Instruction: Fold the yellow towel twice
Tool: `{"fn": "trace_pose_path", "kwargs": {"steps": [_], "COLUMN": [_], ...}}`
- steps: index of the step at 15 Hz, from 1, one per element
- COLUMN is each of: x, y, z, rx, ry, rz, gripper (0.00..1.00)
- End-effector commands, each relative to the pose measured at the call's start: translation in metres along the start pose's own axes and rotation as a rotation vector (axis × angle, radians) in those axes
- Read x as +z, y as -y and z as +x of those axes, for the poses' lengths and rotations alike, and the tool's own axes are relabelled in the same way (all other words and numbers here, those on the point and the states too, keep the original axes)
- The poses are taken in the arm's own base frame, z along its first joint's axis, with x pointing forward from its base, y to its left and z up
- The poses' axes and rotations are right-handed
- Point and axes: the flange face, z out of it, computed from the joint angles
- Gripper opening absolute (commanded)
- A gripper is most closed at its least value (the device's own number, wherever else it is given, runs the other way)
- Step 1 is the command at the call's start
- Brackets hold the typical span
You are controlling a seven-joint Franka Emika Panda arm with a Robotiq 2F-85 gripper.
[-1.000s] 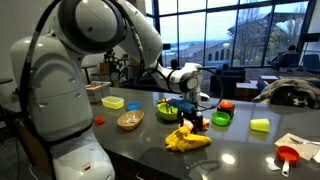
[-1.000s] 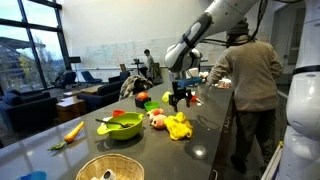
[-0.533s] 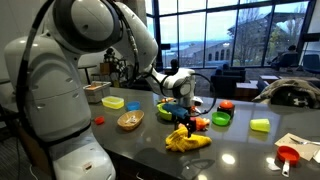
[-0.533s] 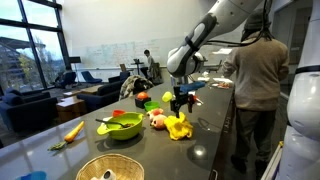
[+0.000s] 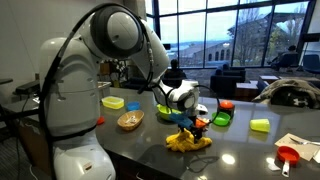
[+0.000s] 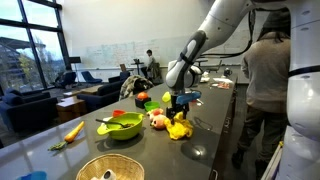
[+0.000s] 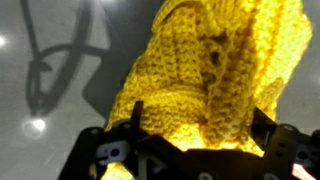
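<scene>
The yellow towel (image 5: 189, 141) lies bunched on the grey counter, near its front edge; it also shows in an exterior view (image 6: 180, 129). In the wrist view the towel (image 7: 205, 65) fills most of the picture, knitted and ribbed. My gripper (image 5: 186, 124) hangs straight down right over the bunched towel, as the exterior view (image 6: 180, 111) also shows. In the wrist view its two black fingers (image 7: 198, 128) stand wide apart with towel cloth between them. The gripper is open.
A wicker bowl (image 5: 130, 120), a flat yellow container (image 5: 113, 102), a green bowl (image 5: 221, 119), a yellow-green cup (image 5: 260, 125) and a red scoop (image 5: 288, 155) sit on the counter. A large green bowl (image 6: 122, 127) and a person (image 6: 265, 80) are nearby.
My gripper has come down from above the counter to the bunched towel, and the arm has leaned forward. The towel has stayed where it was.
</scene>
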Motion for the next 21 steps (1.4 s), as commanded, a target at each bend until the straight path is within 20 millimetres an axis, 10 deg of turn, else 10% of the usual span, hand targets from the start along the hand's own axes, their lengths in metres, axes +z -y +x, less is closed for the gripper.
{"fn": "trace_pose_path", "kwargs": {"steps": [1,11,21], "x": [0.011,-0.057,-0.021], "y": [-0.018,-0.038,-0.076], "z": [0.019,0.02,0.046], "rx": [0.021,0.069,0.114], "ry": [-0.023,-0.109,-0.069], "rz": [0.002,0.055,0.017], "gripper": [1.0,1.0,1.0]}}
